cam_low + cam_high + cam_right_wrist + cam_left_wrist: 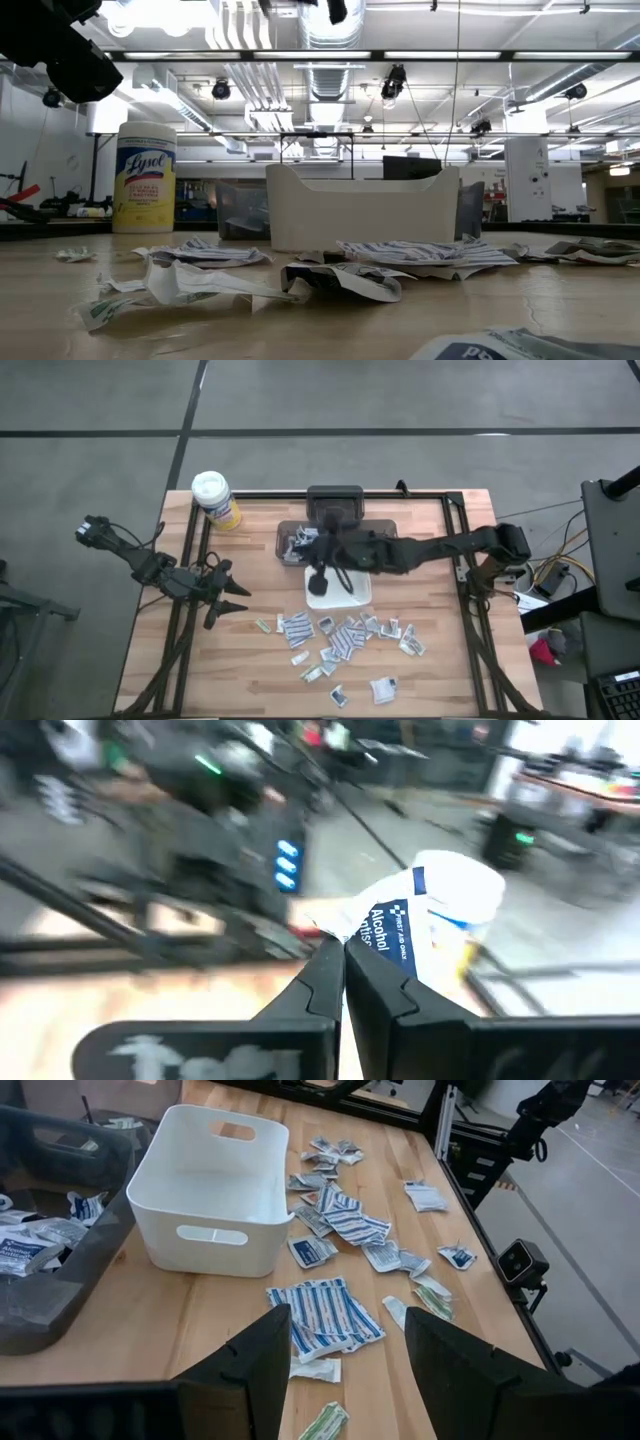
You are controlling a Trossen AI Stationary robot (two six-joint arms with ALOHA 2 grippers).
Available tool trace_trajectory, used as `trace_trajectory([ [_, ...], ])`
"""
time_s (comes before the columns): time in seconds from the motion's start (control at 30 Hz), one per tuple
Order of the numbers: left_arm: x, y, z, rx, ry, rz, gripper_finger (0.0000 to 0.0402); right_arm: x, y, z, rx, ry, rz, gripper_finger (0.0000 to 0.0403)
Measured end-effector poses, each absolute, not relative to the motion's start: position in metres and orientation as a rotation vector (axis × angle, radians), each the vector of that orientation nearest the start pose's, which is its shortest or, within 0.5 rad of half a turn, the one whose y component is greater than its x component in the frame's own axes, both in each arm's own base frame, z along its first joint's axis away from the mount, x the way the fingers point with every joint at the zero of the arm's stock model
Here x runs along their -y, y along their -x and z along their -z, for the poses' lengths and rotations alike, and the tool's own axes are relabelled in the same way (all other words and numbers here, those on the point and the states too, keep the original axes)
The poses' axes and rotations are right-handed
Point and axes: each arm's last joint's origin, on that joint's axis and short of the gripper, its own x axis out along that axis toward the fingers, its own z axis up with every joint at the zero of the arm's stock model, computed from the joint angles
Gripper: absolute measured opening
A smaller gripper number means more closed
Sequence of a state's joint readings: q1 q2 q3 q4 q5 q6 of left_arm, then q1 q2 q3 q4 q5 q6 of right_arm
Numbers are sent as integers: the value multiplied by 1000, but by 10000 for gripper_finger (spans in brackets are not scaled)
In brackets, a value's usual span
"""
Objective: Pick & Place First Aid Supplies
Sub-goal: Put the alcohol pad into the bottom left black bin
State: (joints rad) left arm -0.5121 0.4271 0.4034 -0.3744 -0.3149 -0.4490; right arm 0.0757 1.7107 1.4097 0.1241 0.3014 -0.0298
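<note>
One packet [385, 930] is pinched in my right gripper [343, 955] above the white tray [350, 595]; many packets [345, 638] lie on the table. I should release it low inside the grey bin. My left gripper [345, 1370] waits, fingers spread.

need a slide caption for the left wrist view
Open left gripper above scattered first aid packets beside a white tray on the table.

Bare room is left along the table's [200, 660] left edge. The near middle is cluttered by scattered packets [345, 637]; the far middle is blocked by the white tray [355, 592] and grey bin [285, 542].
</note>
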Motion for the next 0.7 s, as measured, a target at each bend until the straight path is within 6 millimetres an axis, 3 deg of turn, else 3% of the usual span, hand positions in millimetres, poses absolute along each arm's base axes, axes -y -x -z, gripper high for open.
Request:
trace_trajectory([
  [0.33,46,-104,-230,-374,280,27,190,42,-391,-307,-468,67,408,8],
  [0.7,40,-104,-232,-305,251,-174,190,74,-384,-293,-587,-29,280,8],
])
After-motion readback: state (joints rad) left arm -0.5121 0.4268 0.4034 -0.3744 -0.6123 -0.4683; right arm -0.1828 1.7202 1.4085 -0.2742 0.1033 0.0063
